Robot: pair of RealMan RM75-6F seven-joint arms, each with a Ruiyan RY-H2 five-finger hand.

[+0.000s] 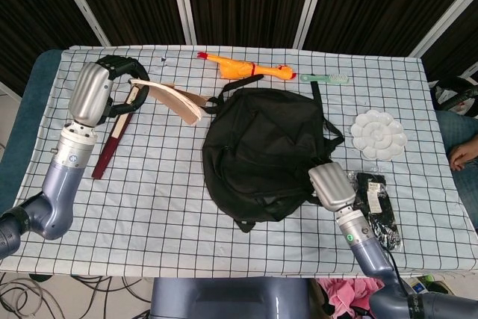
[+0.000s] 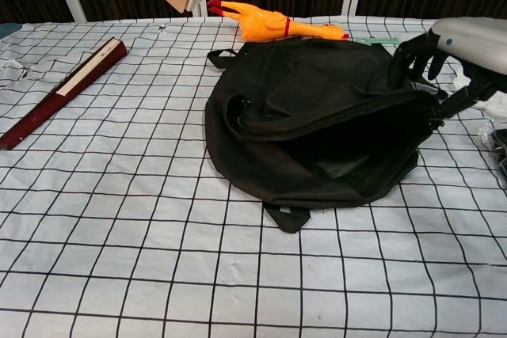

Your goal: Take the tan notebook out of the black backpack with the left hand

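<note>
- The tan notebook (image 1: 173,99) is out of the black backpack (image 1: 265,153), held in the air over the table's left part, clear of the bag.
- My left hand (image 1: 101,89) grips the notebook by one edge, fingers curled around it.
- The backpack lies slumped on the checked tablecloth (image 1: 172,207), its mouth gaping toward the chest camera.
- My right hand (image 1: 328,186) sits at the bag's right edge, fingers spread and holding nothing.
- A dark red folded fan (image 1: 118,131) lies below the left hand; a rubber chicken (image 1: 243,68), green comb (image 1: 326,78), white palette (image 1: 379,134) and black packet (image 1: 379,211) lie around.
</note>
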